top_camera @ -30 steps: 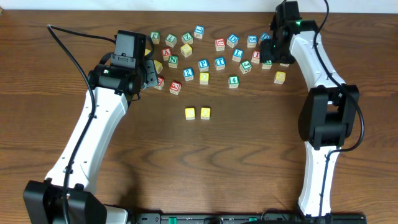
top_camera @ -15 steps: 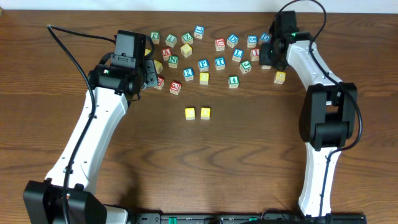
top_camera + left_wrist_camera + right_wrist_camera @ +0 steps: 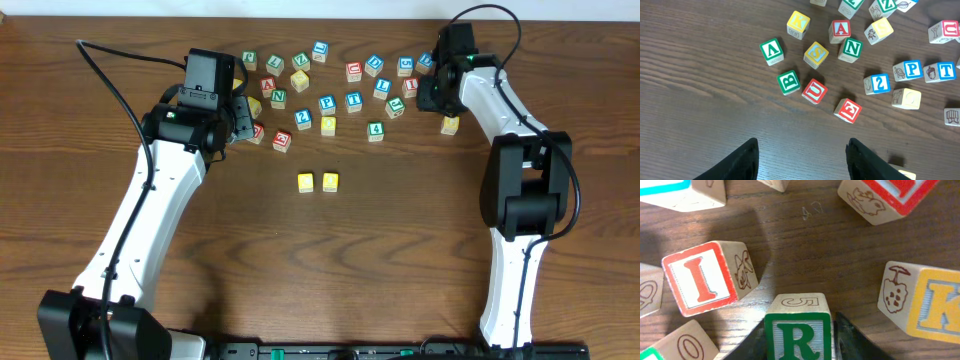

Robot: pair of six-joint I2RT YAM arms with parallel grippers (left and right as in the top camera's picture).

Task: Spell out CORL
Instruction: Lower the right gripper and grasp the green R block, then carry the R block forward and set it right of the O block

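We log this as a robotics lab bench. The wood-grain table [image 3: 330,260] serves as a fixed work surface. Two white-and-black robot arms, the left arm [image 3: 150,210] and the right arm [image 3: 520,200], rise from the table's near edge, where a black base rail [image 3: 330,350] with green connectors runs along it. Black cables [image 3: 105,80] loop loose over the table's left side and above its far right corner. Toward the table's far edge lie scattered lettered wooden blocks [image 3: 327,103]. Beyond that edge we see only a plain pale strip [image 3: 300,8].
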